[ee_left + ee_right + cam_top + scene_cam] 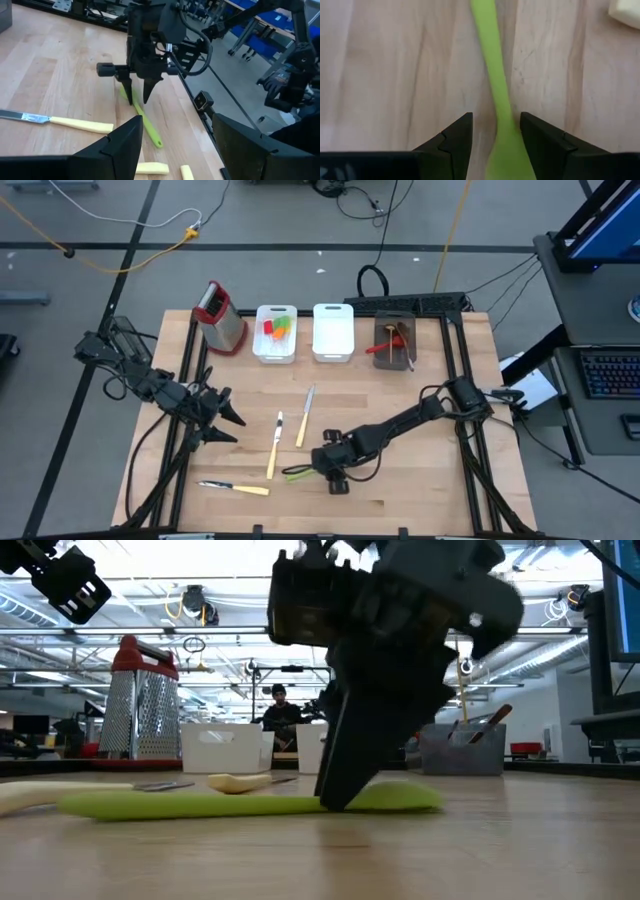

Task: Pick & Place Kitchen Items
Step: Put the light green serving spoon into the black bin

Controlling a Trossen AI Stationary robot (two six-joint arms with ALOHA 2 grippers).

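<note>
A green spatula [299, 472] lies flat on the wooden table near its front middle. It also shows in the low view [230, 804] and in the left wrist view [148, 129]. My right gripper [329, 471] is open and low over it. The fingers [461, 133] point down and stand on either side of the slim handle [501, 107], where it widens into the blade. A little table shows between the fingers and the handle. My left gripper [226, 418] is open and empty at the table's left. Three cream-handled knives [274, 444] [306, 417] [236, 488] lie flat nearby.
At the table's far edge stand a steel grater with a red top [220, 315], a white bin holding coloured spatulas [276, 333], a second white bin [333, 331] and a dark bin with utensils [395, 343]. A person [279, 708] shows in the room behind.
</note>
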